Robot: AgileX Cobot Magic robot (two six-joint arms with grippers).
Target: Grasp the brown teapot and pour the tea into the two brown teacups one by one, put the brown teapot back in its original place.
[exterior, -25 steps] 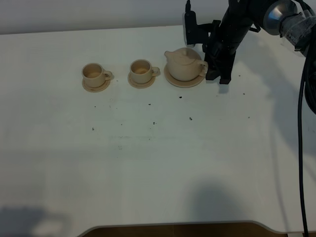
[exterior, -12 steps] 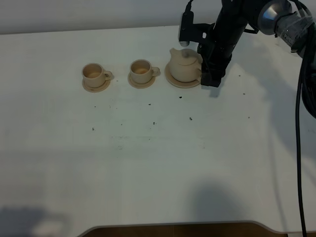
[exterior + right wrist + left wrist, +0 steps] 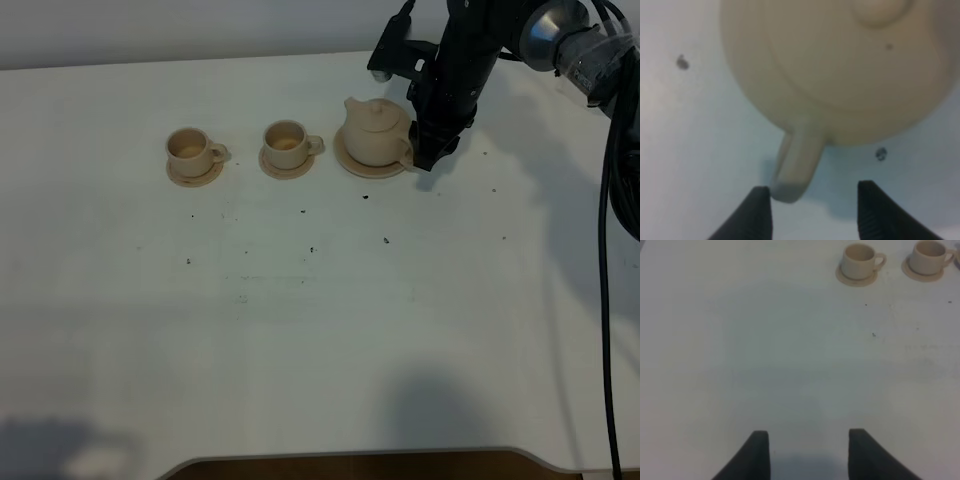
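The teapot (image 3: 376, 138), the left teacup (image 3: 188, 150) and the right teacup (image 3: 287, 142) looked like smooth, matt ceramic, and the table (image 3: 300, 330) had a smooth matt top.

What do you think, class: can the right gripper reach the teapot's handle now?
Probably yes. The right gripper is open, and the handle of the teapot sits between its jaws, close to one, with nothing in between.
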